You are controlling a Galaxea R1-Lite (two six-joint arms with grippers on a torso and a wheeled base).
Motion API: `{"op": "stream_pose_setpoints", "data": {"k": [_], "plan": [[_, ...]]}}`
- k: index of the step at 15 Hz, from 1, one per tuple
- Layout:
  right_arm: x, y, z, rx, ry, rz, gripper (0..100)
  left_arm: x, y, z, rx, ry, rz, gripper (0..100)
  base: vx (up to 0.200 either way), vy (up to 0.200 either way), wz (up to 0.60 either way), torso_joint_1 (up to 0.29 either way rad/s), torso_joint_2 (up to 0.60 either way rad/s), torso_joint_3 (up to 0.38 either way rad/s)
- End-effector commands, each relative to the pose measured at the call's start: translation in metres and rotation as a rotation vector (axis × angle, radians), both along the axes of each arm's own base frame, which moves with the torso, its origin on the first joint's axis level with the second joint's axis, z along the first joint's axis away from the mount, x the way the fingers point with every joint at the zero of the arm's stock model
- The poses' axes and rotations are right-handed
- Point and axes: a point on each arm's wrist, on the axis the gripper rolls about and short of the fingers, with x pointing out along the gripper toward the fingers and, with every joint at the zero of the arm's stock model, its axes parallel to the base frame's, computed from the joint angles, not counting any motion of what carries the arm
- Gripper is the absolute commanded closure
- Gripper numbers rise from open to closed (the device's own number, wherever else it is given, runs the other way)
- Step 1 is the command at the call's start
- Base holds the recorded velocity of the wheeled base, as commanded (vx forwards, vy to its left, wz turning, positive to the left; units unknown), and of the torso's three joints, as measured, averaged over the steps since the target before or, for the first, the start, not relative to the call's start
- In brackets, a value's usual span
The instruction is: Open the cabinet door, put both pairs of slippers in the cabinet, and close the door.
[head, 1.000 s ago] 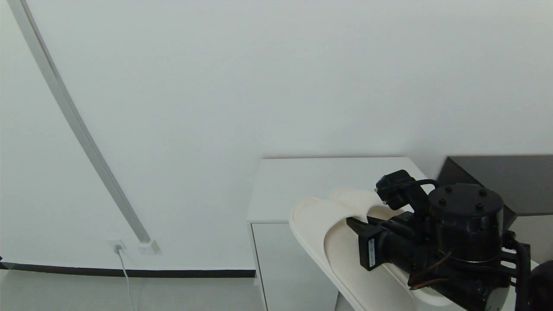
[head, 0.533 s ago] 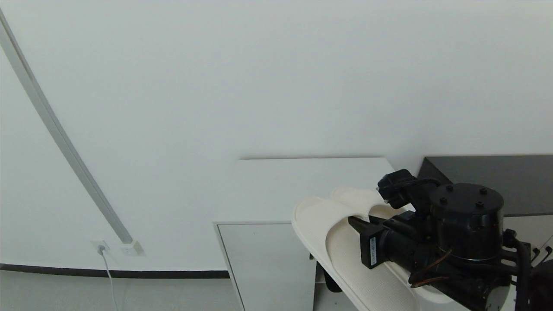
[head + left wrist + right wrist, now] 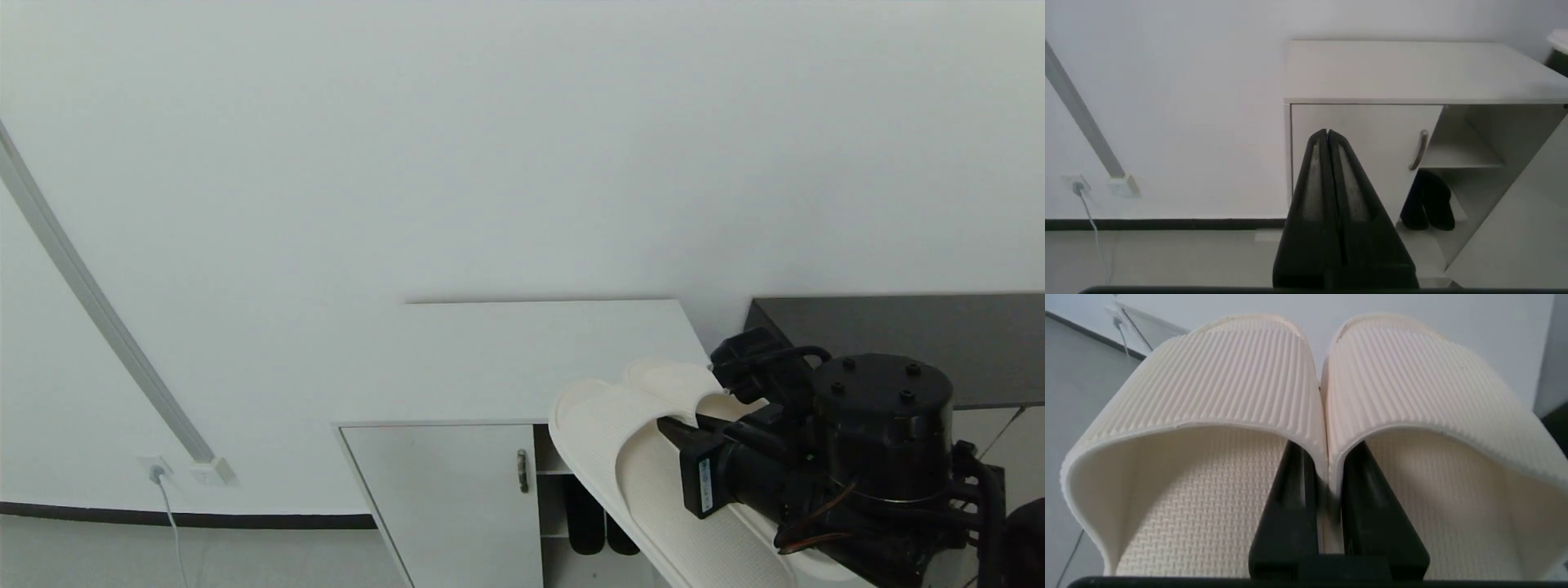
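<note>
Home entryway with shoe cabinet (image 3: 506, 359)

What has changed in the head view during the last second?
The camera moved: cabinet, socket and wall strip all slid left in the picture, bringing the open compartment with dark slippers into sight. The right pincer stays shut on the cream slippers, in the same pose.

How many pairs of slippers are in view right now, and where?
2. The cream pair is clamped in the right pincer, held up in front of the cabinet; the black pair stands inside it, under its shelf. The closed door may hide more.
</note>
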Motion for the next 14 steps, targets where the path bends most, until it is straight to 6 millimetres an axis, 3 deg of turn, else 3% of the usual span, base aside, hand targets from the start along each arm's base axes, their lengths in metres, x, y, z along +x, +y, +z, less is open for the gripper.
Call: {"op": "stream_pose_setpoints", "data": {"k": [1, 14], "plan": [[-0.0003, -0.0004, 0.0003, 0.003, -0.003, 0.0, 100, 0.0001, 0.0, 0.0, -0.001, 0.002, 0.001, 100, 0.0, 0.0, 0.0, 0.0, 0.0, 0.0], [-0.0006, -0.0001, -0.0013, -0.004, -0.001, 0.002, 100, 0.0001, 0.0, 0.0, -0.001, 0.002, 0.001, 100, 0.0, 0.0, 0.0, 0.0, 0.0, 0.0]]}}
